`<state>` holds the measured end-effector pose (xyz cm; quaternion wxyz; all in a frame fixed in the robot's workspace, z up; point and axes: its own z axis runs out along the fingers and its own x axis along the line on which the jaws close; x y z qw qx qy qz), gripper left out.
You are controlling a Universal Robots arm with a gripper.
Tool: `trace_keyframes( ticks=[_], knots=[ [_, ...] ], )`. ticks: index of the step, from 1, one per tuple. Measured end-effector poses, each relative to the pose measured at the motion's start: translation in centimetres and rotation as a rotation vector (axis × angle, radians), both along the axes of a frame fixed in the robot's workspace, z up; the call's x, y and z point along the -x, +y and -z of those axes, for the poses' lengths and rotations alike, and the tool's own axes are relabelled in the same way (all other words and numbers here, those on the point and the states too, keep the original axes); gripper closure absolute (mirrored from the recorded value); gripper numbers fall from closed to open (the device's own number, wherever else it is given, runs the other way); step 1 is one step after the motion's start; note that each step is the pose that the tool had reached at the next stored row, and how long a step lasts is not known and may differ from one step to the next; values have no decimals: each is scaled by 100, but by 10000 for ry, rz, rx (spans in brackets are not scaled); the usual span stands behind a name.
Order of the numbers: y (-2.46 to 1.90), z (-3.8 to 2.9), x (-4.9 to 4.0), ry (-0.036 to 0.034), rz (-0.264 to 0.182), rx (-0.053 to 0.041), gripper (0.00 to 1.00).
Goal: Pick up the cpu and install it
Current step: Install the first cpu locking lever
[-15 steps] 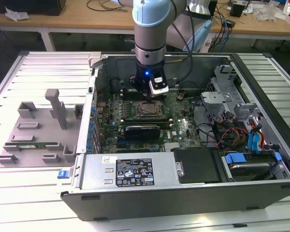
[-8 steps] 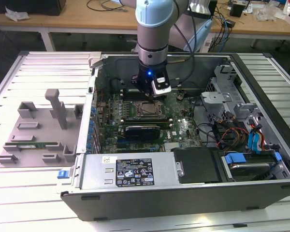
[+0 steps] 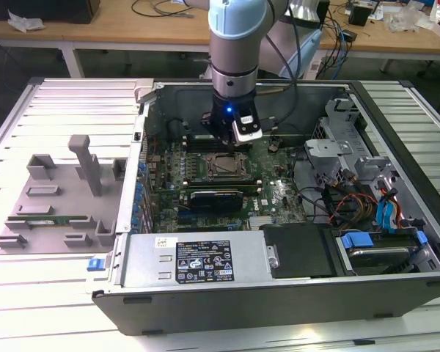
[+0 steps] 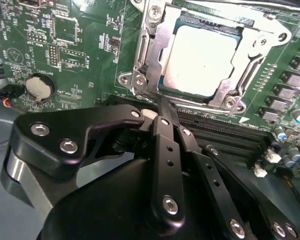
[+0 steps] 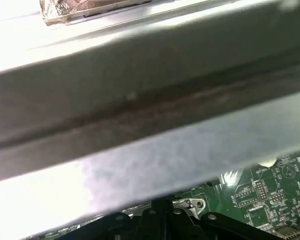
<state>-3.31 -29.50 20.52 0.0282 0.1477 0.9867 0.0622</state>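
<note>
The cpu [image 4: 200, 60], a silvery square chip, lies in the motherboard socket under the metal retention frame [image 4: 150, 55]. In the exterior view the cpu [image 3: 221, 167] sits in the middle of the open computer case. My gripper [image 4: 160, 102] hangs just beside the socket, shut, its black fingertips together at the frame's edge. I cannot tell whether they touch the frame. Seen in the exterior view, the gripper [image 3: 231, 143] stands over the far side of the socket. The first wrist view has the gripper [image 5: 165, 217] dark before green board.
The open case [image 3: 396, 132] holds a drive cage and cables on the exterior view's right and a power supply [image 3: 198, 257] in front. A black graphics card [image 3: 216, 198] lies near the socket. Memory slots [image 4: 225, 132] run beside the gripper. A grey fixture tray [image 3: 59, 198] sits outside on the exterior view's left.
</note>
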Motion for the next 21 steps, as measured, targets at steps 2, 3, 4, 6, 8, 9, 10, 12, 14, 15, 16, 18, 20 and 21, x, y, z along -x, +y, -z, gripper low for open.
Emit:
trace_keyframes(
  ticks=[2, 3, 4, 6, 8, 9, 10, 12, 14, 15, 16, 18, 20, 21],
  knots=[
    [0, -64, 0, 0, 0, 1, 89],
    [0, -106, 0, 0, 0, 1, 89],
    [0, -142, 0, 0, 1, 0, 89],
    [0, -219, 0, 0, 0, 0, 89],
    [0, -310, 0, 1, -1, 6, 89],
    [0, -323, 0, -1, 1, 140, 89],
    [0, -330, 0, 1, 0, 400, 89],
    [0, -334, 0, 5, -1, 703, 89],
    [0, -335, 0, 22, -1, 1029, 89],
    [-1, -335, 0, 22, -2, 1096, 89],
    [0, -335, 0, 22, -2, 1114, 89],
    [0, -335, 0, 22, -1, 1156, 89],
    [1, -334, 0, 23, -30, 1229, 89],
    [-1, -334, 1, 23, -72, 1283, 89]
  ],
)
